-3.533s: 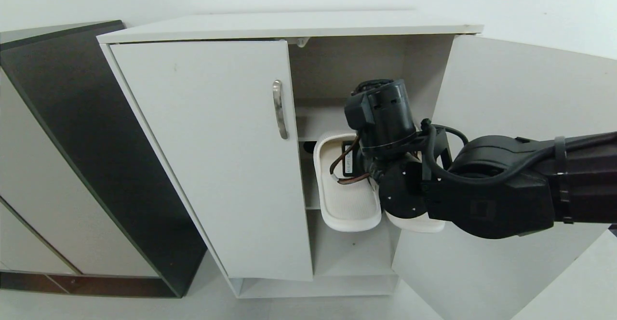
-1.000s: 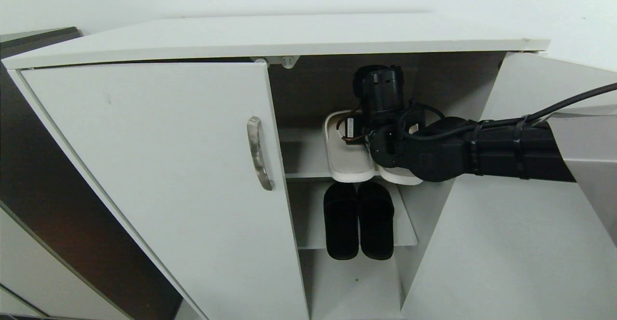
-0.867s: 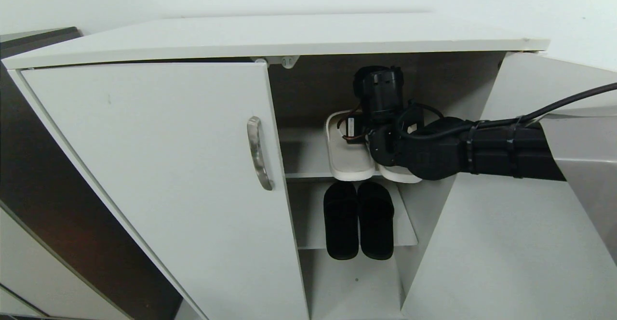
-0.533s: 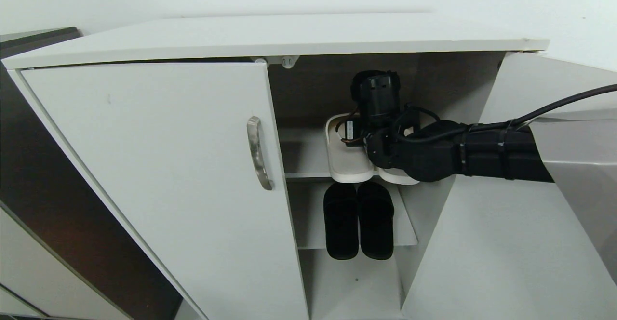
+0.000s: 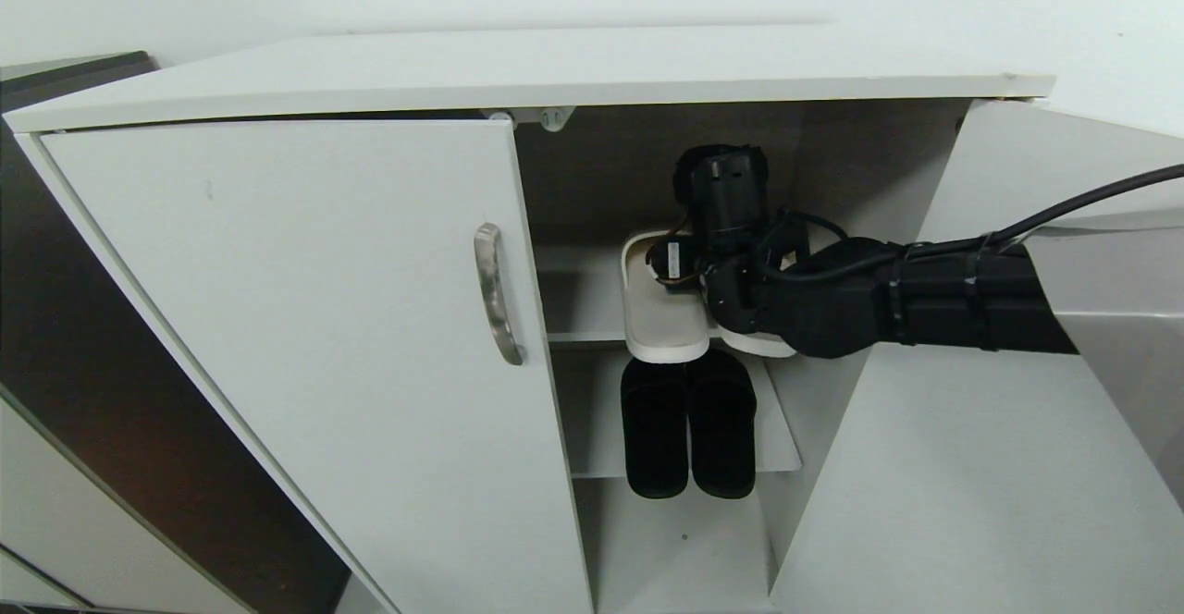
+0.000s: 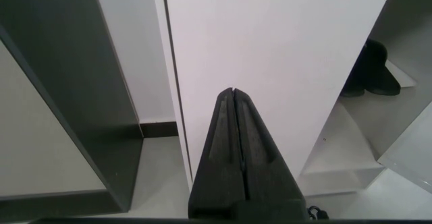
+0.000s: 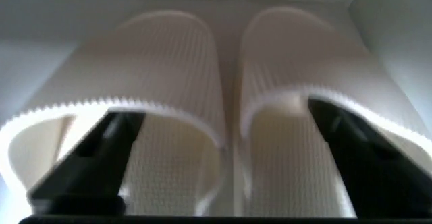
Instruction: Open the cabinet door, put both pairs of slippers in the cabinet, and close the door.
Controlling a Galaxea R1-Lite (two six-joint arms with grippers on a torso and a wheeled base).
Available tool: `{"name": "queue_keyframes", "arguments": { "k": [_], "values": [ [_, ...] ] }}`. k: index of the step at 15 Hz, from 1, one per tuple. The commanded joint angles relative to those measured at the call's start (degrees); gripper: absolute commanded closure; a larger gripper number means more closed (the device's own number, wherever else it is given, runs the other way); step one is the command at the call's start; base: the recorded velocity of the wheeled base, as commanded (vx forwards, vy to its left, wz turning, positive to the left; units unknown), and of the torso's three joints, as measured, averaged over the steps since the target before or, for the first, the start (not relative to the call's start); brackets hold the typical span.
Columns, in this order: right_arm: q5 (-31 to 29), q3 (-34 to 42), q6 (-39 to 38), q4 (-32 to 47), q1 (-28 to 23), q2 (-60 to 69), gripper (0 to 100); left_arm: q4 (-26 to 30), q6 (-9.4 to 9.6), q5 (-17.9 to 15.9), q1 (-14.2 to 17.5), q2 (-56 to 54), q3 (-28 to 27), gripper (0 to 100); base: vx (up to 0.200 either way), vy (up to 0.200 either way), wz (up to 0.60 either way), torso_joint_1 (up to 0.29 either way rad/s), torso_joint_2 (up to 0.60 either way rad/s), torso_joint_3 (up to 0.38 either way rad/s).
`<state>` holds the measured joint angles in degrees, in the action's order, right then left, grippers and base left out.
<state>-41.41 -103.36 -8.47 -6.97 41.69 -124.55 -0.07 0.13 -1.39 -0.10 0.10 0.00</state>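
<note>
leave l gripper (image 6: 233,92) pinched shut, empty, outside the closed door (image 5: 296,337). keep r wrist clear of the open door (image 5: 925,485), push the white slippers (image 5: 661,323) deeper onto the upper shelf (image 5: 578,304) & level: heels overhang its edge above the black pair (image 5: 689,429). r gripper (image 7: 221,150) has a finger in each, spread wide open; toes lie beyond it.

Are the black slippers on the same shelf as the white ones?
No, the black slippers lie on the lower shelf, with the white slippers at the shelf above.
</note>
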Motion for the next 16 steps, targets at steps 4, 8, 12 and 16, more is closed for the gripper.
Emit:
{"name": "queue_keyframes", "arguments": {
  "k": [4,8,12,16],
  "values": [
    [-2.5,15.3,-0.1,-5.6,6.2,13.0,0,0.0,0.04,0.0,0.0,0.0,0.0,100,0.000,0.000,0.00,0.000,0.00,0.000],
    [-2.5,32.1,-0.1,-13.6,12.4,21.2,100,0.0,0.04,0.0,0.0,0.0,0.0,100,0.000,0.000,0.00,0.000,0.00,0.000],
    [-2.4,42.9,-0.1,-19.8,15.3,25.7,100,0.0,0.04,0.0,0.0,0.0,0.0,100,0.000,0.000,0.00,0.000,0.00,0.000],
    [-1.8,47.9,-0.7,-20.4,16.1,27.3,100,0.0,0.22,0.0,0.0,0.0,0.0,100,0.000,0.000,0.00,0.000,0.00,0.000]
  ]
}}
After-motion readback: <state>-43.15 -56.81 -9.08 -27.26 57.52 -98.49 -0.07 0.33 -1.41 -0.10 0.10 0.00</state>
